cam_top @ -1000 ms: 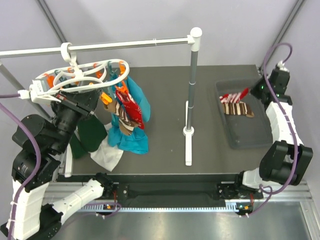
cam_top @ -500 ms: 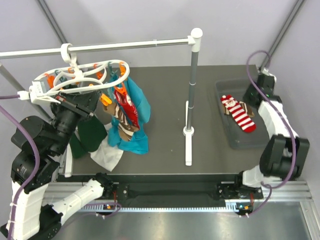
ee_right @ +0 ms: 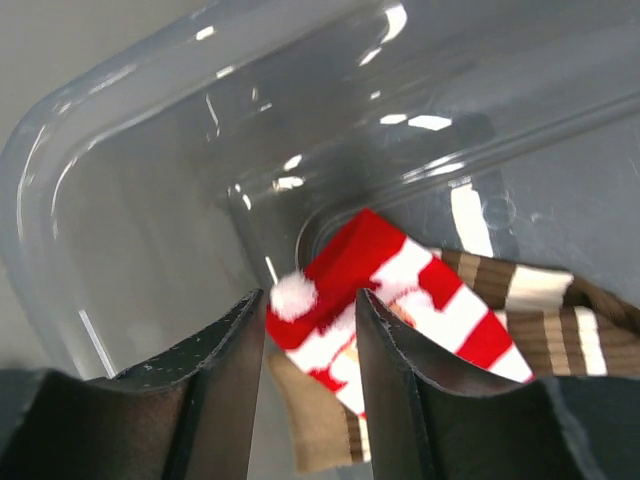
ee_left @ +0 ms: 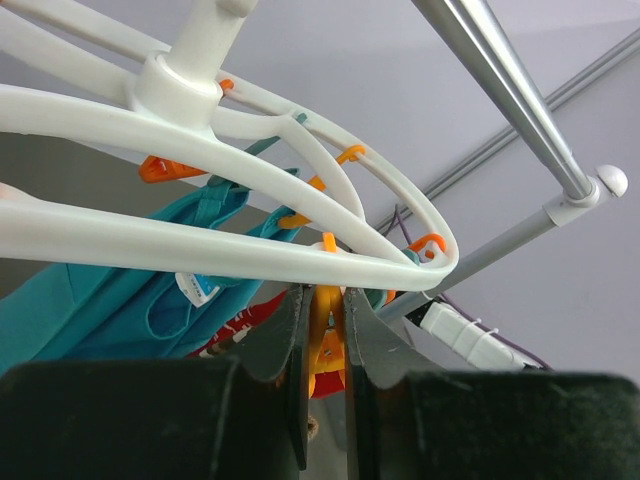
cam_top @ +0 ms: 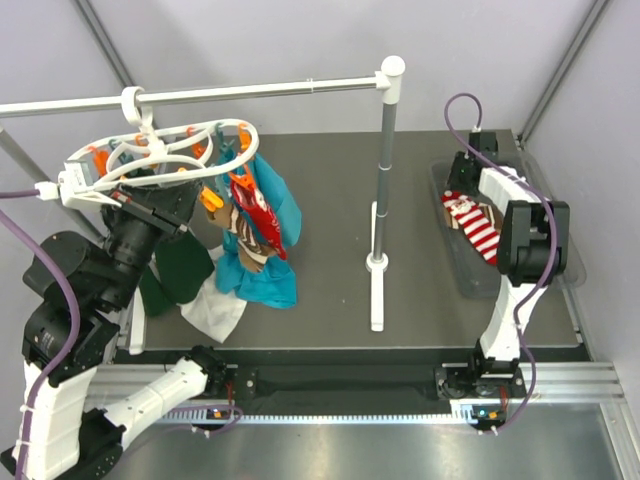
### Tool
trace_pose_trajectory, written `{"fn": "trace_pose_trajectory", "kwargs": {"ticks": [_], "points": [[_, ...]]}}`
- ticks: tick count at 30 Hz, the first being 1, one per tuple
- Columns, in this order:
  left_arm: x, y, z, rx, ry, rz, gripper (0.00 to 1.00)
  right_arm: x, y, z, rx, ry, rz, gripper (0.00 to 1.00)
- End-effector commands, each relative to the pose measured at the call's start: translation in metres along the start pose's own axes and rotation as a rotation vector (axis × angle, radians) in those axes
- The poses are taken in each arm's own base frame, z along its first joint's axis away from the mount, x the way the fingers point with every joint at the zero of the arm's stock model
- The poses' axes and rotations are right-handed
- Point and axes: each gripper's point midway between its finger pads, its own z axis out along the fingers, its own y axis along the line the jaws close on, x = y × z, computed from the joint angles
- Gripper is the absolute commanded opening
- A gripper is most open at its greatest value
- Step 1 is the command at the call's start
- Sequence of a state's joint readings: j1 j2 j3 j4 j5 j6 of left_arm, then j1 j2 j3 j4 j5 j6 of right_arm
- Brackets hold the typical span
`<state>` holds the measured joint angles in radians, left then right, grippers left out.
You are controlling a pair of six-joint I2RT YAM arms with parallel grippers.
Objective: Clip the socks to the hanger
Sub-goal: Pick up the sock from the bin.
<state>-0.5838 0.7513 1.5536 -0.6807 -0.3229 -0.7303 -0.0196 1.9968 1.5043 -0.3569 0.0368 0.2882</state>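
The white oval hanger (cam_top: pixel 150 155) hangs by its hook from the rail; it fills the top of the left wrist view (ee_left: pixel 250 250). My left gripper (cam_top: pixel 205 197) is shut on an orange clothespin (ee_left: pixel 326 320) under the ring's rim. A red sock (cam_top: pixel 265 215) and a brown sock (cam_top: pixel 245 240) hang clipped there. In the grey tray (cam_top: pixel 520 280) a red striped sock (cam_top: pixel 478 228) lies over a brown striped sock (cam_top: pixel 495 213). My right gripper (cam_top: pixel 470 168) is open, just above the red sock's end (ee_right: pixel 380 290), with the brown sock (ee_right: pixel 540 300) beside it.
A long white rail with a grey upright post (cam_top: pixel 385 150) stands mid-table. A teal garment (cam_top: pixel 270 275) hangs from the hanger. A dark green cloth (cam_top: pixel 180 270) and a white cloth (cam_top: pixel 215 310) lie at the left. The tray wall (ee_right: pixel 150 200) curves close around the right gripper.
My right arm has moved a short way left, to the tray's left part. The red sock, bunched a second ago, now lies flat in the tray. The left arm has not moved.
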Motion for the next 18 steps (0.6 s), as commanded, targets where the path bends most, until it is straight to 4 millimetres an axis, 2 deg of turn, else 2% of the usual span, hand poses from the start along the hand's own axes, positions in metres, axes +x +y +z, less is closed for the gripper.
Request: {"fn": "trace_pose_trajectory", "kwargs": {"ticks": [1,2,3,12,15,18], "points": [[0.005,0.004,0.007,-0.026,0.01,0.01,0.0,-0.024,0.01,0.004,-0.005,-0.053,-0.012,0.4],[0.005,0.004,0.007,-0.025,0.011,0.01,0.0,-0.024,0.01,0.006,0.0,-0.051,-0.011,0.4],[0.006,0.005,0.008,-0.026,0.015,0.011,0.0,-0.015,0.022,0.01,-0.006,-0.035,-0.032,0.39],[0.006,0.005,0.009,-0.032,0.013,0.017,0.0,-0.007,0.016,0.023,0.042,-0.001,-0.005,0.33],[0.005,0.005,0.008,-0.031,0.012,0.016,0.0,-0.007,0.01,0.018,0.079,0.003,0.001,0.33],[0.006,0.006,0.007,-0.032,0.013,0.015,0.0,-0.011,0.011,0.01,0.065,-0.03,-0.021,0.38]]}}
